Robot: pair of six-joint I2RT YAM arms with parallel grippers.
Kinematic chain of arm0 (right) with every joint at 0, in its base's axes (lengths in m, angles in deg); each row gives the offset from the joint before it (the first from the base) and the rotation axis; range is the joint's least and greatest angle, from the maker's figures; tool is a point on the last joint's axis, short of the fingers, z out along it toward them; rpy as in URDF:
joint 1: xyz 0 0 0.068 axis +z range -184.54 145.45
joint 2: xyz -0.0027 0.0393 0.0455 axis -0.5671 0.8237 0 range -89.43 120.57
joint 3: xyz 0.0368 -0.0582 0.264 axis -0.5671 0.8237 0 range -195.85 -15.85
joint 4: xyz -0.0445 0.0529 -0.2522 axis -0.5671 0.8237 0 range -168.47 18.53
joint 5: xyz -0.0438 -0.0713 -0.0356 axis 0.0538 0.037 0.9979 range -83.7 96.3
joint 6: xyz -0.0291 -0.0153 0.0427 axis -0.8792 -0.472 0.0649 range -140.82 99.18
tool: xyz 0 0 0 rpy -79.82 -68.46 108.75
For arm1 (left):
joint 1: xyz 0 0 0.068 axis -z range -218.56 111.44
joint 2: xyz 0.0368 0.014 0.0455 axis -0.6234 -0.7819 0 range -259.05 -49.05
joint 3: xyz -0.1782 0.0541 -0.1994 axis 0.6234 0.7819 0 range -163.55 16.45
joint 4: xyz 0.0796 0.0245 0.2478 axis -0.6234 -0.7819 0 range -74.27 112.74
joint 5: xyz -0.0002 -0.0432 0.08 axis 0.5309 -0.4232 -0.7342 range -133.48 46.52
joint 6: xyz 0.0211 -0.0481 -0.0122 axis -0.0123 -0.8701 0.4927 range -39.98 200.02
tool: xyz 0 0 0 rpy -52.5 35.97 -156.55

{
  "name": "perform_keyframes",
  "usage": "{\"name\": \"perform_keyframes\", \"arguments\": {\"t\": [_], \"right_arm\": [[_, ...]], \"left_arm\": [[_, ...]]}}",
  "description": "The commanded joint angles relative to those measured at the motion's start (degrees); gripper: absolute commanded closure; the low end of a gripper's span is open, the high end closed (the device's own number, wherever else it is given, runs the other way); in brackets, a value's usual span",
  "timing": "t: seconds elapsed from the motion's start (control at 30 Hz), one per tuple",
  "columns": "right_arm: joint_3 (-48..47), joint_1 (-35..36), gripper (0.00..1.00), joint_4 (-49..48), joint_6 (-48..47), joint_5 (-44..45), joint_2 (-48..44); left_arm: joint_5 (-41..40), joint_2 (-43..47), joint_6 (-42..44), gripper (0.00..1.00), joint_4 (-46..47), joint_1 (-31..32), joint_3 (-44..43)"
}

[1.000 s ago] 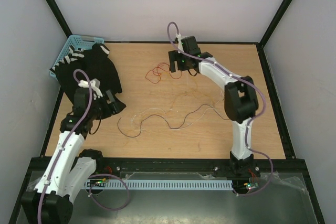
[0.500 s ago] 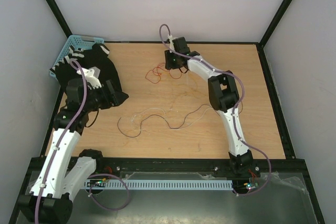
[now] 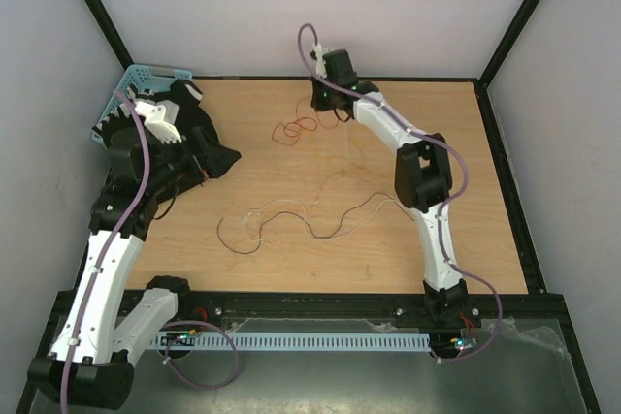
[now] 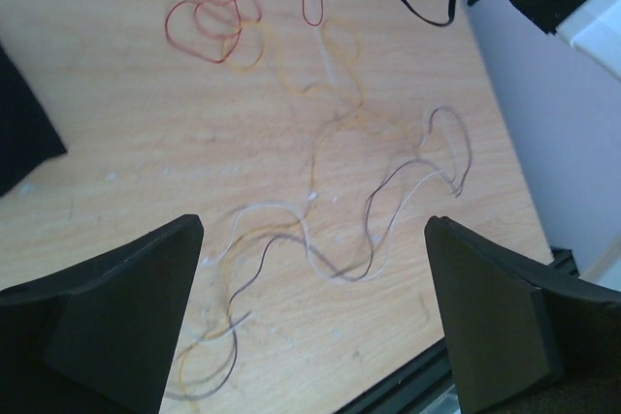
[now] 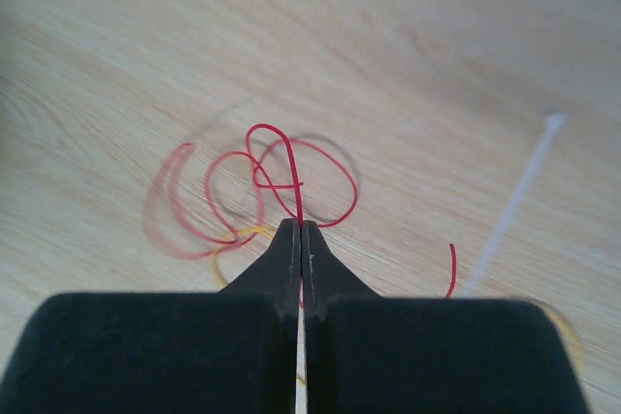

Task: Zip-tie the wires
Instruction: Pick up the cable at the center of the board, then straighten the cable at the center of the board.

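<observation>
Thin curly wires [image 3: 283, 208] in red, brown, orange-yellow and white sprawl across the middle of the light wooden tabletop [image 3: 446, 133], with the red loops [image 5: 291, 167] at the far side. The right gripper [image 5: 301, 230] pinches tight on one red strand there. A pale thin plastic strip [image 5: 519, 196] lies just beside it. The left gripper [image 4: 310, 235] hangs wide open above the near strands, holding nothing.

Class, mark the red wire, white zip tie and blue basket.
red wire [image 5: 295, 186], right wrist view, strand crossing the loops.
white zip tie [image 5: 514, 203], right wrist view, mid-strap.
blue basket [image 3: 155, 73], top external view, far rim.
</observation>
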Motion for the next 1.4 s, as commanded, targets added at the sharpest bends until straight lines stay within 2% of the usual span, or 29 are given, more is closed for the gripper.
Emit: {"name": "perform_keyframes", "arguments": {"t": [0.0,0.27,0.53,0.7,1.03,1.2,1.37], "right_arm": [[-5.82,0.29,1.0,0.09,-2.48,3.39,-14.55],[-8.96,0.28,1.0,0.1,-2.8,3.96,-26.86],[-8.68,0.36,1.0,-0.12,-2.04,3.77,-36.02],[-7.18,0.29,1.0,-0.07,-0.75,1.63,-41.78],[2.67,0.29,1.0,-0.23,2.46,-0.96,-57.12],[5.33,0.33,1.0,-0.5,4.56,-4.06,-61.71],[6.88,0.31,1.0,-0.6,5.45,-5.56,-64.46]], "left_arm": [[3.62,-2.57,-2.81,0.01,9.83,-0.18,-3.85],[7.49,-10.0,-2.96,0.01,15.62,-0.04,-12.53],[9.46,-12.78,-3.77,0.01,19.3,1.69,-13.59],[9.63,-13.02,-3.18,0.01,19.85,4.65,-10.67],[11.86,-9.5,-4.56,0.01,21.47,10.91,-1.85],[8.48,-7.58,-6.24,0.01,21.97,13.9,3.78],[6.45,-8.08,-6.89,0.01,23.88,17.79,4.92]]}}
